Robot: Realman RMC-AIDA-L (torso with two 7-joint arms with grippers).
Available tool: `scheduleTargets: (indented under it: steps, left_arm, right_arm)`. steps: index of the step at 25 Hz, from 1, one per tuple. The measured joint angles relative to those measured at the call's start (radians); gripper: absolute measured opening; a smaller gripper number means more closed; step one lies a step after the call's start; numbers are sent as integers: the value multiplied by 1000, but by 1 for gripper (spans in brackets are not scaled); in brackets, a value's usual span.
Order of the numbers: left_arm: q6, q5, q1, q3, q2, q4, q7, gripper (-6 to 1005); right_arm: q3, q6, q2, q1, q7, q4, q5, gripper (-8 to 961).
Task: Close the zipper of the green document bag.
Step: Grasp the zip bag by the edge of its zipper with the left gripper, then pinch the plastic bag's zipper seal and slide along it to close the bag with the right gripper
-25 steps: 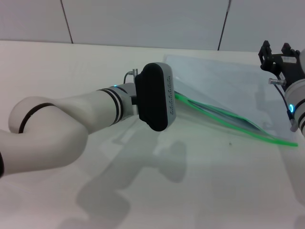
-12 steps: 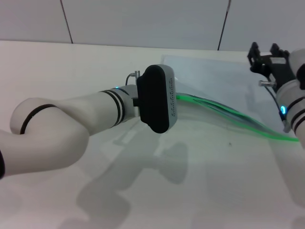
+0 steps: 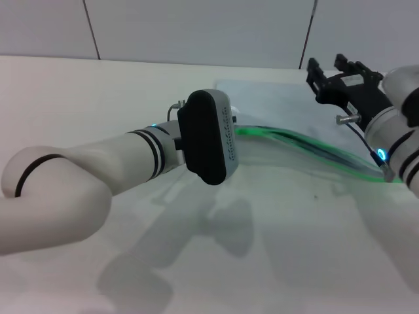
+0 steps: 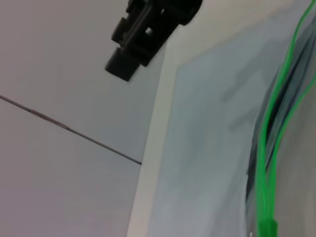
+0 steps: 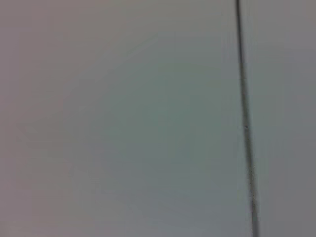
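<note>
The green document bag (image 3: 281, 104) lies on the white table (image 3: 131, 78), its near edge held up at the left end by my left gripper, pale and translucent. Its zipper (image 3: 327, 157) is a bright-green strip along the near long edge, bowed upward in the middle. In the left wrist view the zipper (image 4: 261, 163) splits into two green lines with a dark gap, over the bag (image 4: 207, 148), and a small green slider (image 4: 267, 228) sits at the picture's edge. My left arm's black wrist block (image 3: 208, 136) hides its gripper at the strip's left end. My right gripper (image 3: 327, 69) hangs open above the bag's far right corner, pointing at the back wall.
A pale wall with dark seams (image 3: 91, 29) rises right behind the table's far edge. The right forearm (image 3: 393, 157) stands over the strip's right end. The right wrist view holds only wall and one seam (image 5: 244, 123).
My right arm has swung left and toward the wall over the bag. The green strip has bowed up and its right end has slid left. The left wrist has shifted slightly left.
</note>
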Motion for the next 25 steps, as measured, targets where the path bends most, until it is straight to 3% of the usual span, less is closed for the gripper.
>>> scheduleTargets:
  steps: [4,10,17,22,25]
  left_arm:
    - [1,3,33,-6,4,49,1,55]
    - [9,3,48,-8,4,66,1,55]
    - [12,6,72,-13,5,99,1,54]
    - [14,7,74,-19,5,102,1,54]
    - [13,8,75,-20,5,107,1,54]
  right_arm:
    - [-1,-78,-57,-34,41,-117,-135,521]
    - [-4,-146,-109,-65,42,-238,-223,521]
    - [1,-158,-123,-98,43,-315,-356,521]
    - [17,-159,-139,-111,43,-346,-304,521]
    - [40,-152,-133,-133,44,-370,-284,521]
